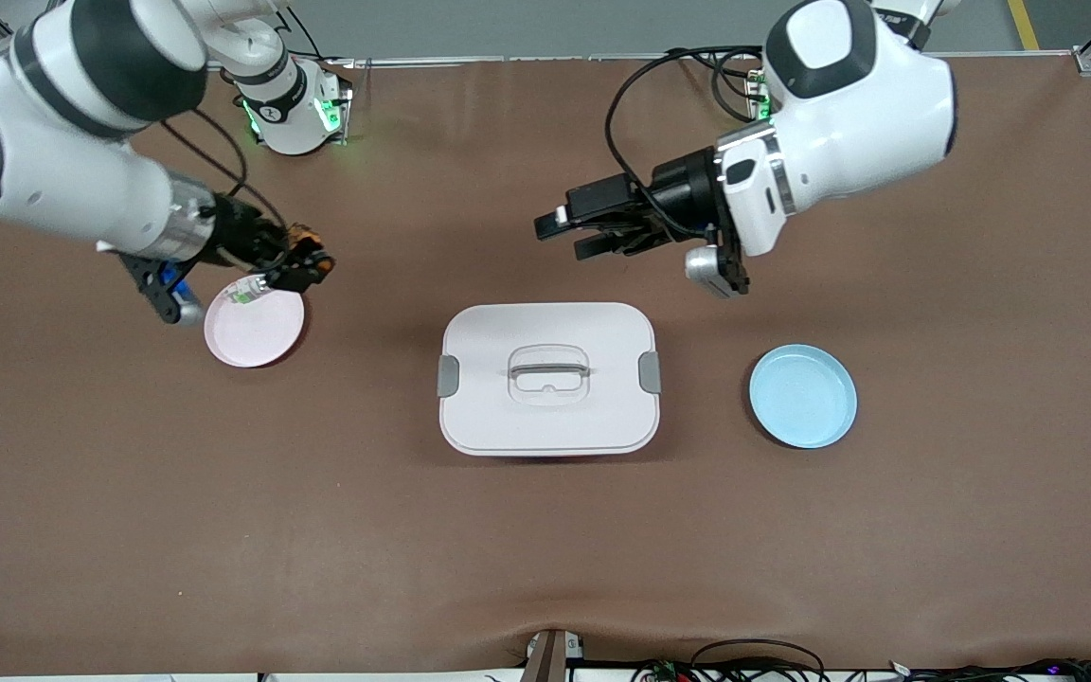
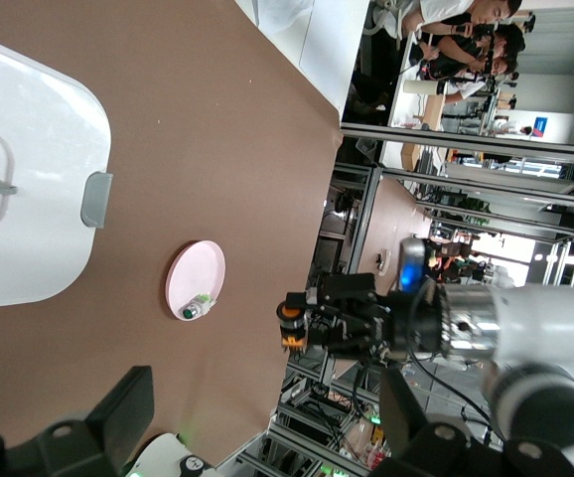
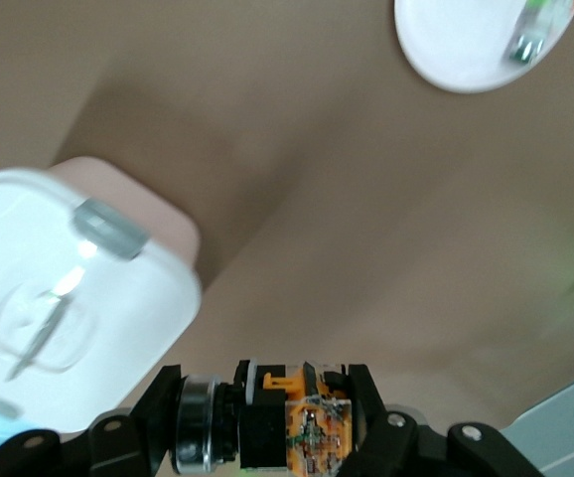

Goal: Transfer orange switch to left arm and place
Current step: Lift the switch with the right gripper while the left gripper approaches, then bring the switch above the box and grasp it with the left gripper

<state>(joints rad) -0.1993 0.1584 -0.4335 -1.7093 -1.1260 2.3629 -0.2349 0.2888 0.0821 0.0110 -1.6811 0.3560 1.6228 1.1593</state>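
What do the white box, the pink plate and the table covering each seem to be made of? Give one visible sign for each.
White box: probably moulded plastic, smooth and slightly glossy, with rounded corners and grey clip latches.
Pink plate: likely plastic or melamine, with an even matt colour and a thin raised rim.
Table covering: seemingly a brown fabric or felt-like mat, dull and rippled along the edge nearest the front camera.

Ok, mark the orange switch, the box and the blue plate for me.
orange switch [image 3: 312,422]: right wrist view, on its orange body between the right hand's fingers.
box [image 1: 548,327]: front view, on the bare white lid above the handle recess.
blue plate [image 1: 802,395]: front view, on its bare middle.
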